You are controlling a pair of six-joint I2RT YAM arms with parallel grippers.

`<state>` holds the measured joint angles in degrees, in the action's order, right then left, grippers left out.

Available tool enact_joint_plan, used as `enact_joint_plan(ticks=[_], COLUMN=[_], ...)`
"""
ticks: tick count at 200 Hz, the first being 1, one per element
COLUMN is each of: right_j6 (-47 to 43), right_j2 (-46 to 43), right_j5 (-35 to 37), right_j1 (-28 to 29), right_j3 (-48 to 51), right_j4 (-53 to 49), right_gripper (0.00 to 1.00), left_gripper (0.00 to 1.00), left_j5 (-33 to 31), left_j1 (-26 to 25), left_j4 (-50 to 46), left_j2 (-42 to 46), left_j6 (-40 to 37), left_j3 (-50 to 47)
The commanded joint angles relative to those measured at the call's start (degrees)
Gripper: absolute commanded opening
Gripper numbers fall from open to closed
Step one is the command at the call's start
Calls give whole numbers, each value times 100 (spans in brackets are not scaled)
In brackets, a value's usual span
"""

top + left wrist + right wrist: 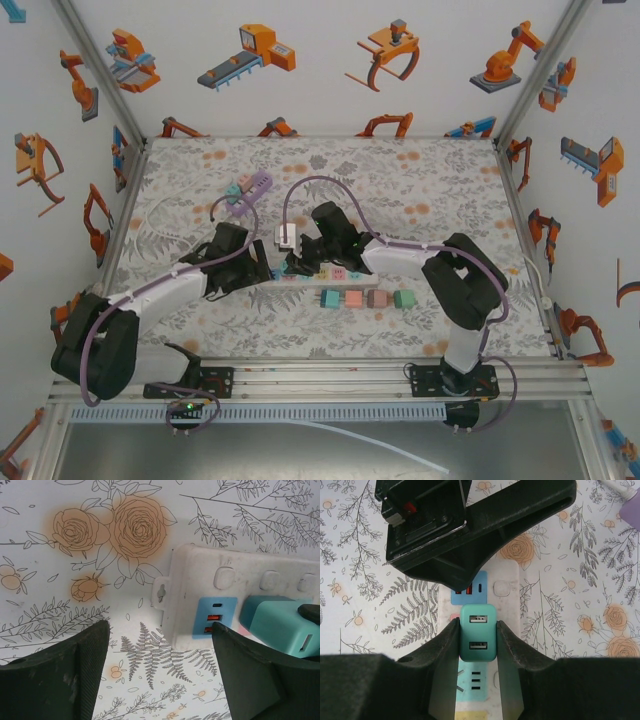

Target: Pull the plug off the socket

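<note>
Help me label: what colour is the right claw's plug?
Teal boxy USB plug; clearest in right wrist view.

Both arms stretch forward and inward, wrists tipped down. The left gripper [159,626] holds its fingers spread wide; the right gripper [477,624], just beside it, is pinched tight

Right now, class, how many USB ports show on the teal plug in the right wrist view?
2 on the teal plug: one in its upper half, one in its lower; other faces hidden.
</note>
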<state>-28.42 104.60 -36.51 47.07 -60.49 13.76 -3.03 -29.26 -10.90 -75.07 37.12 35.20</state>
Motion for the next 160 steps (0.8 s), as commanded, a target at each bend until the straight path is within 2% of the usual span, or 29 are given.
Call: enact_joint_plan(ticks=[1,160], right_j6=[178,496], right_j2=[45,-264], right_j5=[-146,-291], right_j1=[30,-44], right_j3=[-147,-166], right_j4=[332,655], right_gripper=[23,16], left_gripper=[75,72], left_j5=[-228,-866], left_j1=[-10,-178], left_j4=[-162,-544], left_j2=[-182,-513], left_j6=[-100,49], left_j3=[72,141])
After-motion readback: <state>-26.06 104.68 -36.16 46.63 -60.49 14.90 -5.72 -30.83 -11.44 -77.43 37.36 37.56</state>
